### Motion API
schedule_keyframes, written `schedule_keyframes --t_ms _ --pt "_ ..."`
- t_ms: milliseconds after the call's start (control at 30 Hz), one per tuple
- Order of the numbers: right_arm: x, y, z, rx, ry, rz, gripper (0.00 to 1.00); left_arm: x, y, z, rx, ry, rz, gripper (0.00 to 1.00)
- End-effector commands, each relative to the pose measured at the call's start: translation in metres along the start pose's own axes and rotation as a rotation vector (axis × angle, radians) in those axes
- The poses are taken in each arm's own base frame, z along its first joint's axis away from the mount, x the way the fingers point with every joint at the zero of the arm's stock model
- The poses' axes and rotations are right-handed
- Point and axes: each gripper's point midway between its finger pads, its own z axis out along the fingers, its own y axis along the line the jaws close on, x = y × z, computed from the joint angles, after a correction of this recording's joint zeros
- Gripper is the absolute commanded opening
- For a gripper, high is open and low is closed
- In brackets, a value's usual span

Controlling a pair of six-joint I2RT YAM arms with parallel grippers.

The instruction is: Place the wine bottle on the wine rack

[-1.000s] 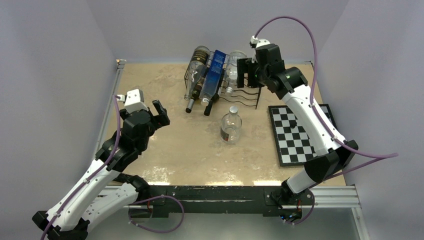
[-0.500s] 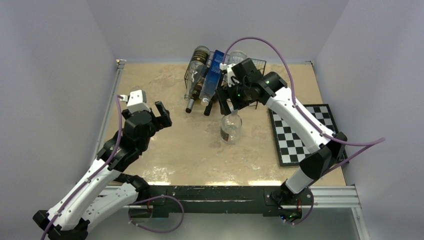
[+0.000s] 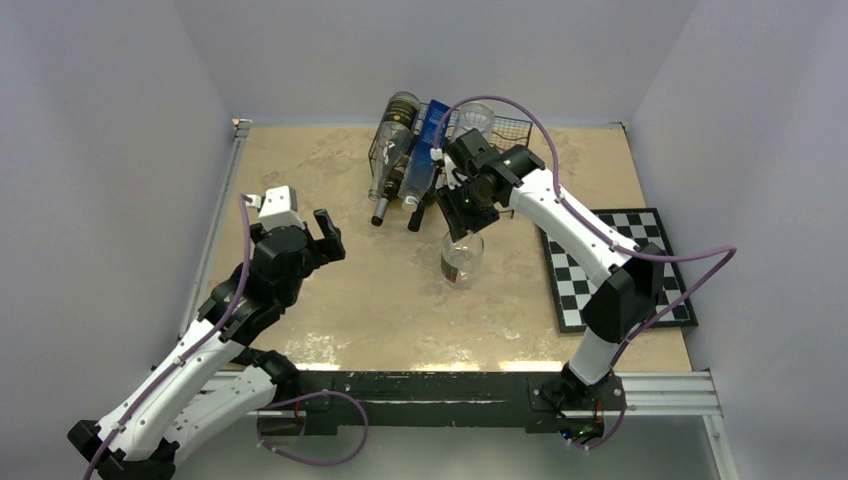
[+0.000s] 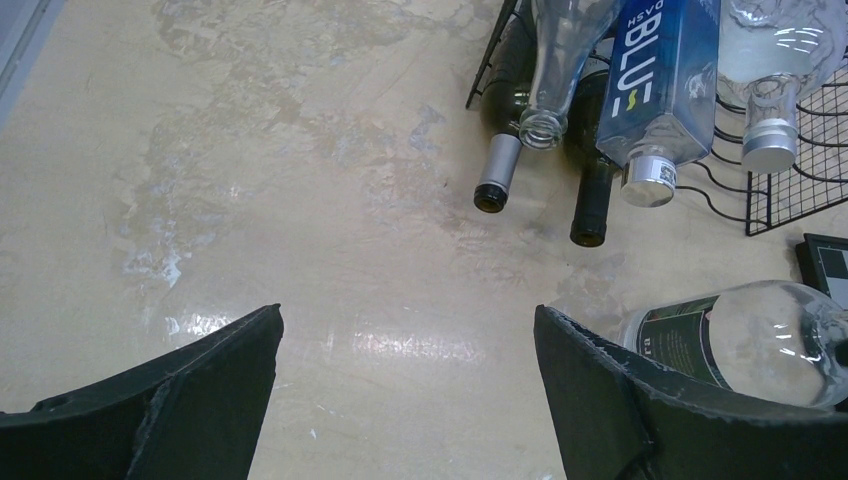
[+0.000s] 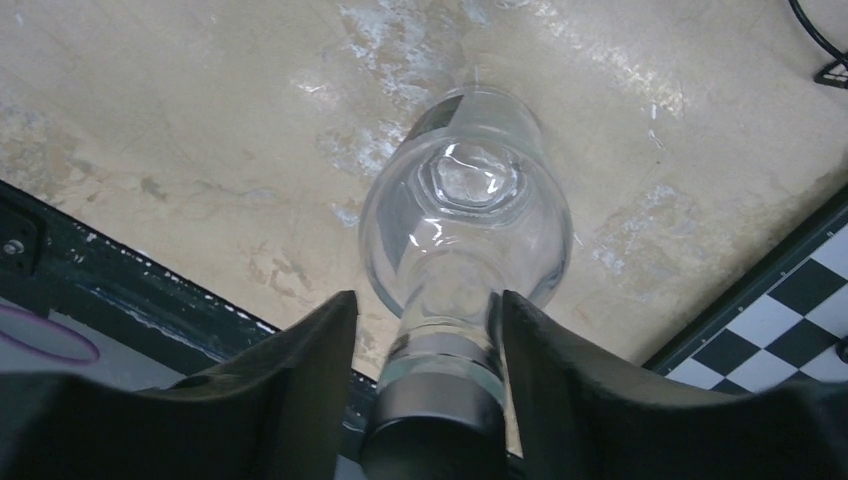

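The clear glass wine bottle (image 3: 461, 258) stands upright on the desk near the black wire-mesh wine rack (image 3: 512, 128), with the right gripper (image 5: 428, 305) jaws straddling its neck, and I cannot tell whether they pinch it, so lifting the slick glass on a loose hold could let it slip or topple.

I see a clear glass wine bottle (image 3: 461, 258) with a dark label mid-frame, a black wire wine rack (image 3: 512, 130) and a blue-labelled bottle (image 3: 422, 160) above it, a black-and-white checked chessboard (image 3: 570, 300) at right, and a mottled beige table (image 3: 340, 290).

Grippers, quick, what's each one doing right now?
Left gripper: open, empty.
Right gripper: fingers either side of the neck of the clear wine bottle; whether it is clamped cannot be told.
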Motion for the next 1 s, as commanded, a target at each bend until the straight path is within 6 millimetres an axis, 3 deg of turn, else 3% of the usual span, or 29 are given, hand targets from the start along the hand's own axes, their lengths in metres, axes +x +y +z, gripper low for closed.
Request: schedule_keyframes --t_ms 0,100,267,500,667,833,967 --pt "0.000 -0.001 -0.006 0.014 0.017 0.012 0.40 -0.002 -0.004 0.003 0.012 -0.008 -0.016 0.99" --pt "0.000 0.000 -0.006 0.007 0.026 0.010 0.31 0.001 -0.006 0.004 0.020 0.004 -0.012 0.99" --pt "-0.001 0.011 -0.009 -0.053 0.021 0.009 0.00 0.004 -0.012 0.007 0.040 0.022 -0.003 0.99" --pt "-0.020 0.061 -0.035 -0.330 -0.079 0.039 0.00 0.016 -0.025 0.012 0.097 0.071 0.021 0.99" --pt "-0.045 0.092 -0.057 -0.511 -0.181 0.082 0.00 0.040 -0.047 0.018 0.218 0.151 0.079 0.99" --pt "-0.055 0.112 -0.047 -0.644 -0.218 0.136 0.00 0.059 -0.051 0.023 0.231 0.226 0.100 0.99" --pt "-0.065 0.120 -0.035 -0.715 -0.289 0.157 0.00 0.061 -0.047 0.023 0.205 0.249 0.087 0.99"
